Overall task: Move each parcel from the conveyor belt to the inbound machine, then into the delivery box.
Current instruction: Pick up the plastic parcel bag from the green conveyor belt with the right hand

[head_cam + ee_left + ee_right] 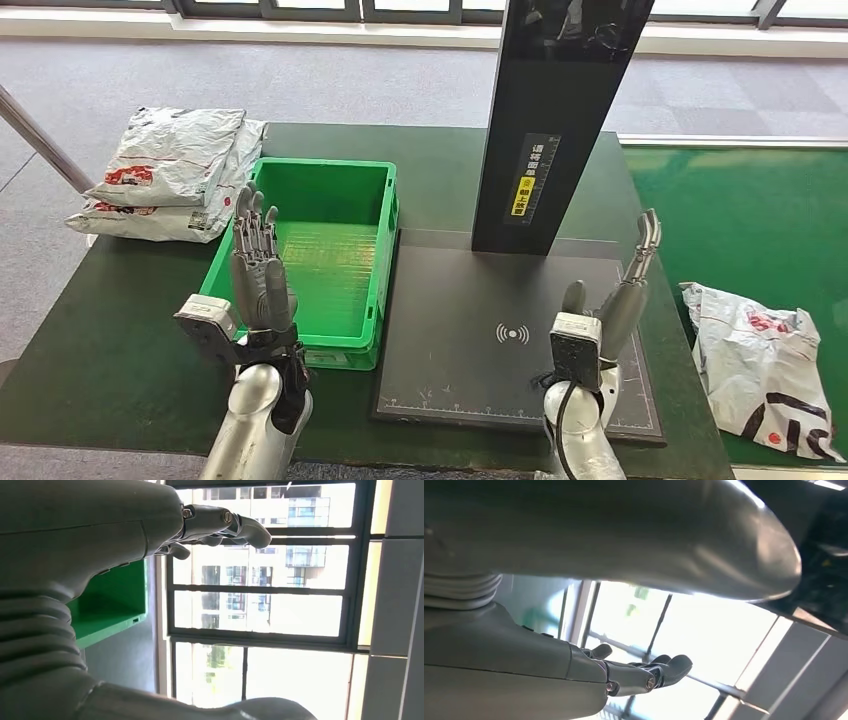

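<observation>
You have the dark green tabletop [120, 340] carrying everything on the left and centre, with the bright green conveyor belt [740, 215] just beside it on the right. On the tabletop sits the inbound machine: a flat dark grey scanning pad [470, 310] with a white wireless mark, and a tall black upright panel [555, 120] rising from its far edge. Left of the pad, touching its edge, stands the open green plastic delivery box [330, 180]. Beyond the box's far left corner lies a stack of grey-white plastic parcels with red print [175, 175]. One more crumpled grey-white parcel with red and black print [765, 365] lies on the conveyor belt, near the pad's right edge, touched by neither hand. Your left robot hand [258, 262] is raised upright over the near left wall of the box, fingers straight and apart, holding nothing. Your right robot hand [625, 290] is raised over the pad's right side, fingers extended upward and slightly bent at the tips, holding nothing.
</observation>
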